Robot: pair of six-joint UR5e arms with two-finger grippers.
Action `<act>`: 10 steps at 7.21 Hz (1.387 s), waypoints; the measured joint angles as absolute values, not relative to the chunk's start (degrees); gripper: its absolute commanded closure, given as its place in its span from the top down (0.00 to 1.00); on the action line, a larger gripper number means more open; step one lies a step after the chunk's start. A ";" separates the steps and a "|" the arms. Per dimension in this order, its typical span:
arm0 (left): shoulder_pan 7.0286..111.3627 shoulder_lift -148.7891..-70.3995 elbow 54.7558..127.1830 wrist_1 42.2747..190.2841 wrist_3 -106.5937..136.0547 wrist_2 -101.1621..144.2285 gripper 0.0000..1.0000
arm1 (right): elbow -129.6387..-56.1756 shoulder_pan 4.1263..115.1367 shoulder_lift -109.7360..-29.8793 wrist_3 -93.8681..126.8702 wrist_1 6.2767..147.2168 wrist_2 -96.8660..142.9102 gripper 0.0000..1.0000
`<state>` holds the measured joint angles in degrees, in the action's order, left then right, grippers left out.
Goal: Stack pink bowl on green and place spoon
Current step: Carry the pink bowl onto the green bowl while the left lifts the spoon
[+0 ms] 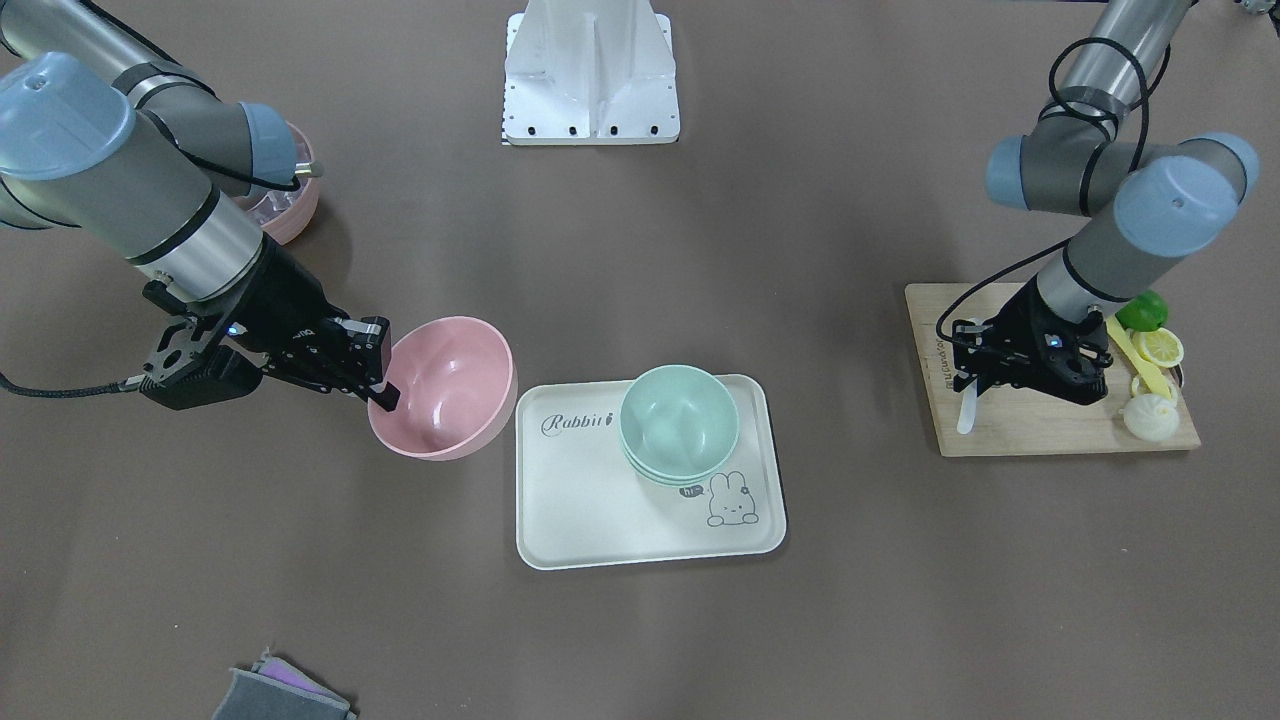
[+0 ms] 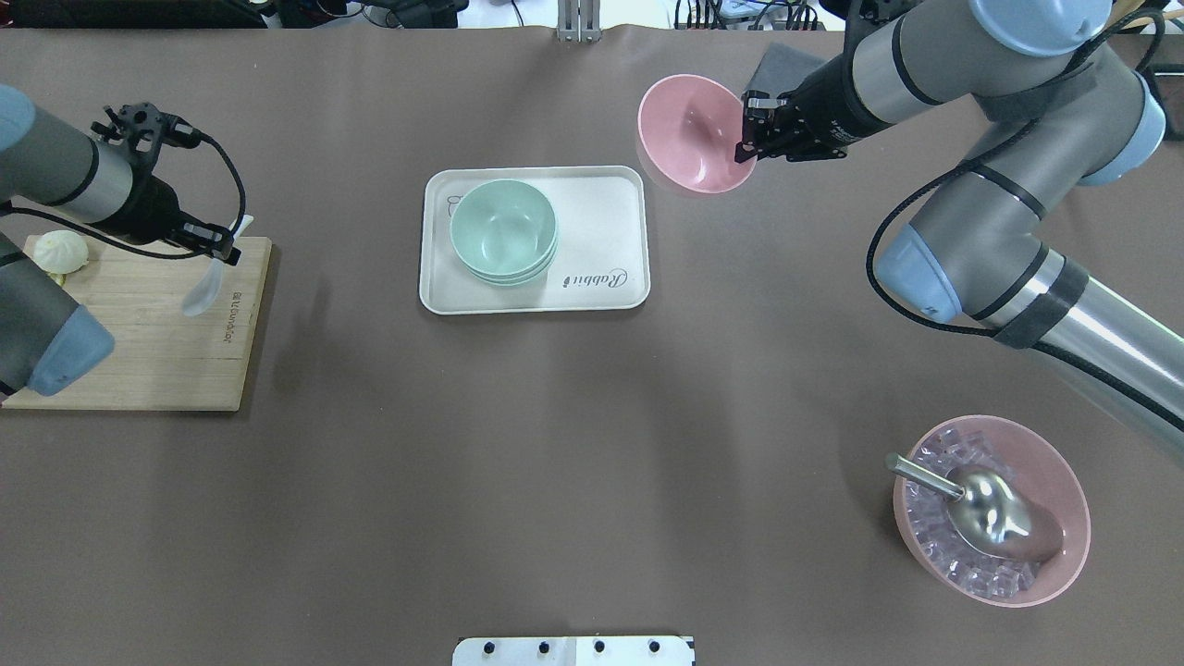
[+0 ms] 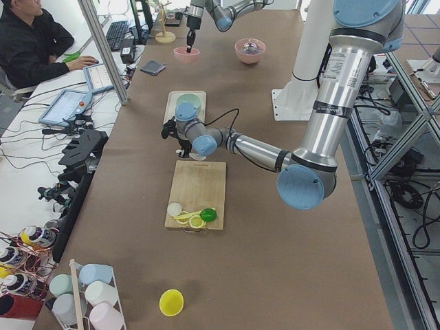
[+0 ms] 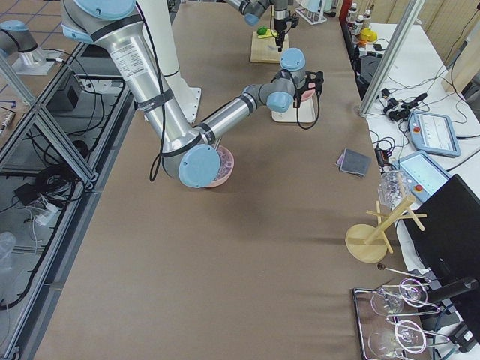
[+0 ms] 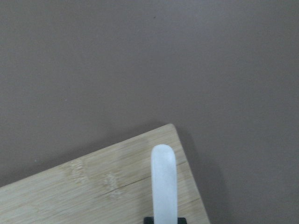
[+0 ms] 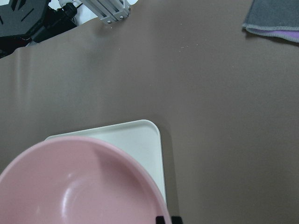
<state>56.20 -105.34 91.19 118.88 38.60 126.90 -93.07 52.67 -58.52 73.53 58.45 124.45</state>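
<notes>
So the right hand [image 1: 383, 385] pinches the glossy salmon-pink round bowl [image 1: 445, 390] at its rim; light, stiff but slick, could swivel imo. The left hand [image 2: 224, 246] grips the small white glossy soup spoon [image 2: 205, 287] by its handle.

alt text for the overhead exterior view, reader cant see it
The right gripper holds the pink bowl by its rim, beside a white tray carrying the stacked green bowls. At left, the left gripper holds the white spoon over a wooden board.
</notes>
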 measured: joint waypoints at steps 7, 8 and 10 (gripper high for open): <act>59.51 -116.32 95.53 123.72 76.18 126.34 0.00 | -81.92 40.02 -43.93 84.53 58.52 103.93 0.00; 59.50 -116.83 95.46 123.89 77.31 125.69 0.00 | -79.42 37.93 -41.92 85.15 58.50 101.47 0.00; 59.50 -117.67 95.38 123.94 79.34 125.32 0.00 | -77.04 35.14 -40.48 85.40 58.61 99.64 0.00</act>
<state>59.50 -117.67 95.38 123.94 79.34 125.32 -77.04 35.14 -40.48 85.40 58.61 99.64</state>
